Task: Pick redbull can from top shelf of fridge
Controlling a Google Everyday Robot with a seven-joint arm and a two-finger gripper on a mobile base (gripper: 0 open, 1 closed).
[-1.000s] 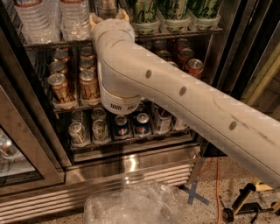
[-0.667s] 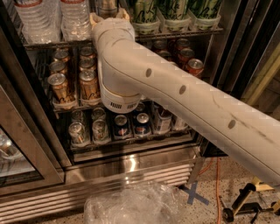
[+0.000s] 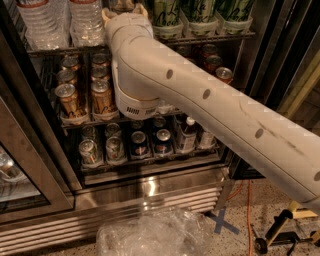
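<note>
The fridge [image 3: 150, 187] fills most of the view, its stainless base and grille at the bottom and three wire racks of drinks above. A glass door [image 3: 20, 170] stands shut at the left edge. The robot's thick cream arm [image 3: 210, 105] runs from the lower right corner diagonally up into the cabinet, covering the middle of the racks. A crumpled sheet of clear plastic [image 3: 150, 232] lies on the speckled floor in front of the base, near a blue tape cross [image 3: 223, 223].

On the top shelf [image 3: 215, 36], water bottles [image 3: 45, 20] stand at the left and tall green-and-white cans [image 3: 200, 12] at the right. Gold cans [image 3: 67, 97] line the left of the middle rack, and red cans [image 3: 223, 74] sit at its right. Slim blue-and-silver cans [image 3: 138, 141] stand on the lowest rack.

The gripper [image 3: 122, 11] is at the top edge of the view, at top-shelf height, between the bottles and the green-and-white cans. It is partly open, but whether it is grasping something cannot be told. The redbull can on that shelf cannot be made out, since the wrist and gripper cover that spot.
</note>
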